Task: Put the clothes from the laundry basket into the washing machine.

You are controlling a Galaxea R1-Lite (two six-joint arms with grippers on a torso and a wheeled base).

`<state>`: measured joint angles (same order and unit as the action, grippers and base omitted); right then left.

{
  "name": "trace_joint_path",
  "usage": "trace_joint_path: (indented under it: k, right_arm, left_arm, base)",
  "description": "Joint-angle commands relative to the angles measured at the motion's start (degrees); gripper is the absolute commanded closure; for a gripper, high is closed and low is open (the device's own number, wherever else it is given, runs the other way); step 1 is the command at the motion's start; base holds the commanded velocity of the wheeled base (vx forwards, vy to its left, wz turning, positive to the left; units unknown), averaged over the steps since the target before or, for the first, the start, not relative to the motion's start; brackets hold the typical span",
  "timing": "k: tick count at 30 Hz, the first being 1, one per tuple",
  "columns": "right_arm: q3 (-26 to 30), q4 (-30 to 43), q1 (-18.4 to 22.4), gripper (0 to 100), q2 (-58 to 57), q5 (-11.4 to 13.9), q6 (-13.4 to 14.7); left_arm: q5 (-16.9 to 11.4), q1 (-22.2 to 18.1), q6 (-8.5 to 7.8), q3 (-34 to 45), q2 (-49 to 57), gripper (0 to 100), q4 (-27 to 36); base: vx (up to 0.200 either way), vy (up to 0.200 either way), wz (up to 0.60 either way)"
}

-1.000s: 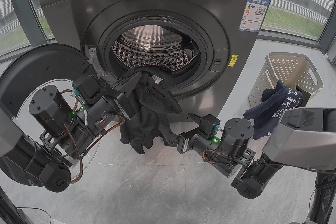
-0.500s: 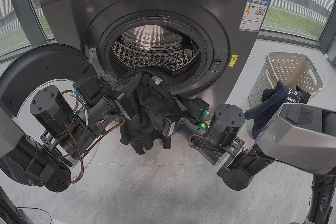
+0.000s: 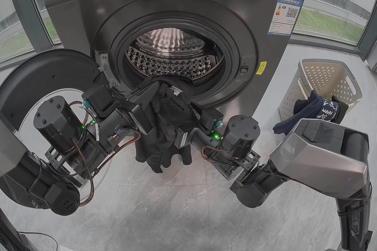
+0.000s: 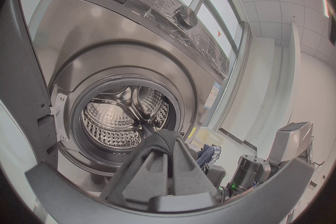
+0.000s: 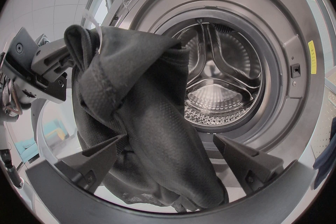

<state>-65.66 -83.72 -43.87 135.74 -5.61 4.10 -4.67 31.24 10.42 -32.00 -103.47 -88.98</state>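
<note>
A black garment (image 3: 165, 122) hangs in front of the washing machine's open drum (image 3: 171, 53). My left gripper (image 3: 155, 90) is shut on its top edge, just below the drum's lip; the left wrist view shows the fingers (image 4: 155, 168) pinched on the cloth (image 4: 159, 139). My right gripper (image 3: 172, 128) is open and pressed against the hanging cloth from the right. In the right wrist view its spread fingers (image 5: 94, 160) straddle the garment (image 5: 150, 112), and the left gripper (image 5: 52, 60) holds the cloth's top. A navy garment (image 3: 310, 114) drapes over the laundry basket (image 3: 330, 75).
The machine's round door (image 3: 43, 75) stands swung open at the left, behind my left arm. The basket sits on the floor to the right of the machine (image 3: 255, 28). Grey tiled floor (image 3: 176, 208) lies below the arms. Windows run behind the machine.
My right arm has moved a little to the left, closer to the hanging black garment. The left gripper and the garment have stayed where they were.
</note>
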Motion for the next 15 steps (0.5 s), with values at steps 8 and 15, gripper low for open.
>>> trace_joint_path:
  k: [8,15]
  right_arm:
    - [1.4,0.3,-2.0,0,0.7,-0.1,-0.1]
    - [-4.0,0.5,-1.1,0,2.2,-0.7,0.0]
  left_arm:
    - [0.0,-0.1,0.04,-0.1,-0.1,100,-0.1]
    - [0.0,0.0,0.04,0.0,0.0,100,-0.1]
  base:
    - [0.000,0.000,0.00]
    - [0.000,0.000,0.00]
